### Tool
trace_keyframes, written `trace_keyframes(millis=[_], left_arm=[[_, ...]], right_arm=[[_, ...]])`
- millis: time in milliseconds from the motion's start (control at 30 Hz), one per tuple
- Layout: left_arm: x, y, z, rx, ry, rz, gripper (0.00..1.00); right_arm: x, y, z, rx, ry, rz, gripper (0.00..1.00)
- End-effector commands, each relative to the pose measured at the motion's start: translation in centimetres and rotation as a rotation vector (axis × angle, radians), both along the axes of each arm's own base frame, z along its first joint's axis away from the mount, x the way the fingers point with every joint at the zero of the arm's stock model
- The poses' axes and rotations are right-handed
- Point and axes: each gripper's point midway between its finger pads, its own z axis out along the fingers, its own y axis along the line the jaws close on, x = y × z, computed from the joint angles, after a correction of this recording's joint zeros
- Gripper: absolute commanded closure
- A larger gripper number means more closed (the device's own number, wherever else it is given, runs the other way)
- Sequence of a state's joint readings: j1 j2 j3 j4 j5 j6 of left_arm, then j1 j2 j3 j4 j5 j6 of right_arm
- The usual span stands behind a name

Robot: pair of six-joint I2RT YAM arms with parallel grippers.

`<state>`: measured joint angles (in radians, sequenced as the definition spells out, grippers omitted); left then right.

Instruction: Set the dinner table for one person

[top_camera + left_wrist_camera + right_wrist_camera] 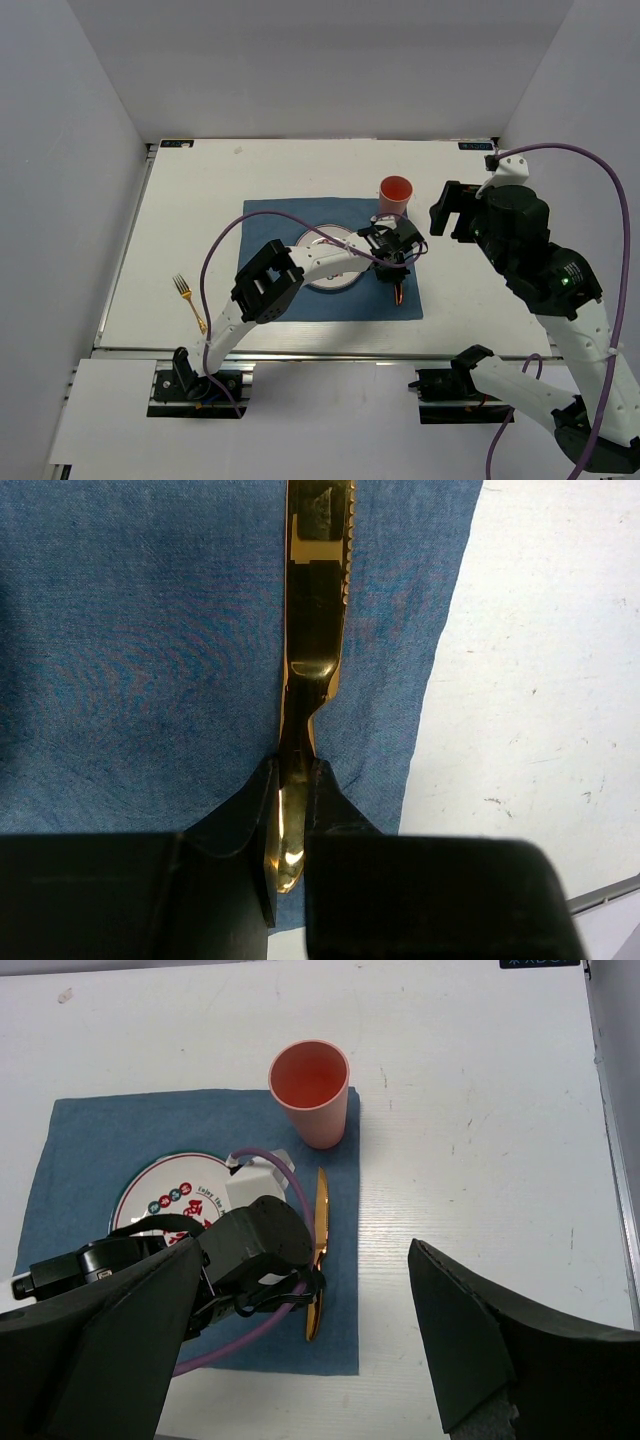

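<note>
**Three views: one fixed overhead, two riding your wrists.**

Your top external camera sits high behind the arm bases and looks down and forward over the whole dinner table [200,200], far enough back to take in both arms and the side walls. Your left wrist camera looks almost straight down from very near, past the left gripper [295,770]. It takes in only the gold knife [312,630] clamped there, a patch of blue placemat [130,660] and a strip of bare tabletop. Your right wrist camera hangs higher and looks down through the wide gap of the right gripper [305,1245] at the placemat, the pink cup [312,1090] and the patterned plate [165,1195]. All three views share the knife and the placemat's right edge.
</note>
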<state>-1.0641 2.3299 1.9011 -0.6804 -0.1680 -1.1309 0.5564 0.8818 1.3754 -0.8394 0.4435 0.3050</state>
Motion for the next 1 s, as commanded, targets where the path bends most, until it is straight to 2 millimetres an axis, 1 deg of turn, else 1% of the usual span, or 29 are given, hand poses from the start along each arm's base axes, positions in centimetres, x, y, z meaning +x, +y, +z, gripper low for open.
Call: trace_keyframes(millis=[0,100,133,167,200,233,267,300,467,533,567,600,633,667,700,733,767,800,833,900,933,967], left_arm=[[0.1,-1.2,1.6,-0.046,-0.01,-0.001,1.0],[0.0,-1.1,1.3,-0.04,0.0,0.003,1.0],[-0.1,-1.0,1.3,-0.042,0.005,0.008,0.97],[-0.2,-0.8,1.3,-0.039,0.006,0.01,0.92],[-0.2,-1.0,1.6,-0.052,0.003,0.01,0.79],[-0.2,-1.0,1.7,-0.056,0.002,0.013,0.73],[-0.2,-1.0,2.0,-0.064,-0.002,0.013,0.61],[-0.2,-1.0,2.2,-0.065,-0.003,0.013,0.53],[0.0,-0.8,3.7,-0.08,-0.025,0.011,0.46],[-0.1,-0.6,4.7,-0.089,-0.033,0.007,0.45],[-0.1,-0.5,5.8,-0.102,-0.048,0.004,0.45],[-0.2,-0.3,5.6,-0.094,-0.044,0.004,0.45],[0.0,-0.1,7.0,-0.106,-0.065,0.009,0.43],[0.0,0.3,7.6,-0.1,-0.077,0.009,0.42],[-0.5,0.7,7.9,-0.09,-0.085,0.004,0.42],[-0.3,1.5,9.8,-0.096,-0.12,0.022,0.39],[-0.4,2.5,10.2,-0.073,-0.125,0.032,0.27],[0.3,3.8,10.8,-0.061,-0.136,0.065,0.17],[0.6,6.0,11.9,-0.045,-0.161,0.106,0.02],[1.9,11.0,12.1,0.016,-0.149,0.228,0.02],[1.7,15.5,12.9,0.078,-0.164,0.3,0.02],[3.1,19.4,13.4,0.1,-0.16,0.404,0.02]], right_arm=[[-0.1,-0.5,0.5,-0.006,-0.028,-0.013,0.11],[-0.1,-0.5,0.5,-0.004,-0.029,-0.011,0.11],[0.0,-0.5,0.5,-0.004,-0.028,-0.015,0.11],[-0.1,-0.5,0.5,-0.004,-0.029,-0.013,0.11],[0.0,-0.5,0.5,-0.004,-0.029,-0.014,0.11],[0.0,-0.4,0.5,-0.004,-0.027,-0.01,0.11],[-0.1,-0.5,0.5,-0.004,-0.029,-0.011,0.11],[-0.1,-0.4,0.5,-0.003,-0.028,-0.009,0.11],[-0.1,-0.4,0.8,0.004,-0.035,-0.008,0.11],[-0.1,-0.4,1.0,0.01,-0.038,-0.006,0.11],[-0.2,-0.3,1.1,0.012,-0.041,0.0,0.11],[-0.1,-0.2,1.2,0.016,-0.044,0.0,0.11],[-0.1,-0.2,1.3,0.018,-0.046,0.003,0.11],[-0.1,-0.2,1.4,0.023,-0.05,-0.003,0.11],[-0.1,-0.1,1.5,0.028,-0.053,0.002,0.11],[0.0,0.0,1.5,0.034,-0.056,0.003,0.11],[0.0,0.0,1.5,0.038,-0.058,0.003,0.11],[0.1,0.3,1.6,0.045,-0.065,0.011,0.11],[0.2,0.5,1.6,0.053,-0.066,0.018,0.11],[0.5,1.0,0.6,0.053,-0.048,0.034,0.11],[0.6,1.6,0.6,0.065,-0.051,0.057,0.11],[0.7,1.9,-0.3,0.064,-0.034,0.069,0.11]])
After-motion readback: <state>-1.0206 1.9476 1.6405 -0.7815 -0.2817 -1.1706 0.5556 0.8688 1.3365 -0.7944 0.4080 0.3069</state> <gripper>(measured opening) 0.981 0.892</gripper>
